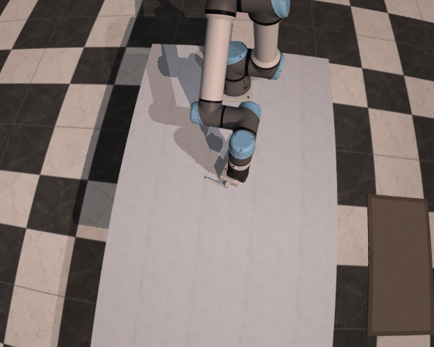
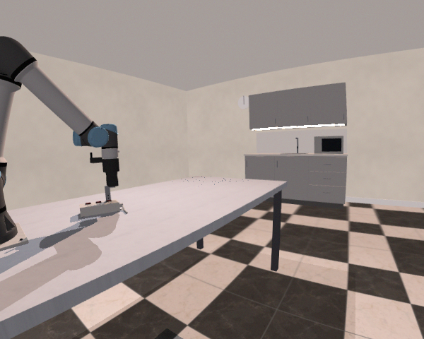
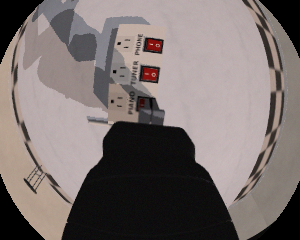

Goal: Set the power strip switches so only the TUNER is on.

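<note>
A beige power strip (image 3: 132, 74) lies flat on the white table, the right way up. It also shows in the exterior view (image 2: 99, 208) and, mostly hidden under the arm, in the top view (image 1: 224, 181). It carries three red rocker switches in a row: the far one (image 3: 154, 44), the middle one (image 3: 149, 75) and the near one (image 3: 144, 102). Printed labels beside the sockets read PHONE, TUNER and PIANO. My gripper (image 3: 149, 105) is shut and empty, its fingertips resting over the near switch and hiding part of it. In the exterior view the gripper (image 2: 108, 198) points straight down onto the strip.
The arm's base (image 1: 236, 80) stands on the table behind the strip. A small grey bracket (image 1: 214, 181) lies just beside the strip. A brown mat (image 1: 400, 264) lies on the floor to the right of the table.
</note>
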You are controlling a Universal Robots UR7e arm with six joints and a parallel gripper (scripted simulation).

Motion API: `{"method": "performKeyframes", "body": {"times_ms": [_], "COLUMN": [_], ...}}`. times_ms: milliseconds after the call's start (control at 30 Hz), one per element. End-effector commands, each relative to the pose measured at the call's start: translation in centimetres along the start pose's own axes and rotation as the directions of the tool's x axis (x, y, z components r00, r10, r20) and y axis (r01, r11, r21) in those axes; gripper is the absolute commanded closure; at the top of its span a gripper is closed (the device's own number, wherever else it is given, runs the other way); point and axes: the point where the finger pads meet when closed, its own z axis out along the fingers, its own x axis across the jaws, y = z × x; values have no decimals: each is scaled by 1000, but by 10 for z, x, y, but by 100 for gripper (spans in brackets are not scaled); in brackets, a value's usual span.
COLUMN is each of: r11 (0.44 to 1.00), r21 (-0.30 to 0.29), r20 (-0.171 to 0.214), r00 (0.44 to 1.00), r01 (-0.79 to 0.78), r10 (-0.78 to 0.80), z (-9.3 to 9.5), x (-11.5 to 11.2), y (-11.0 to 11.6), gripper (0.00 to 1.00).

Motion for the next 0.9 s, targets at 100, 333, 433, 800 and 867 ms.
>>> {"method": "performKeyframes", "body": {"times_ms": [100, 333, 433, 800, 867], "r11": [1000, 1000, 1000, 1000, 1000], "r21": [-2, -2, -2, -2, 0], "r20": [1, 1, 1, 1, 1], "r00": [1000, 1000, 1000, 1000, 1000], "r01": [-1, 0, 0, 0, 0], "r10": [1, 0, 0, 0, 0], "z": [-4, -23, -32, -40, -40], "x": [-1, 0, 0, 0, 0], "y": [1, 1, 1, 1, 0], "gripper": [100, 100, 100, 100, 100]}}
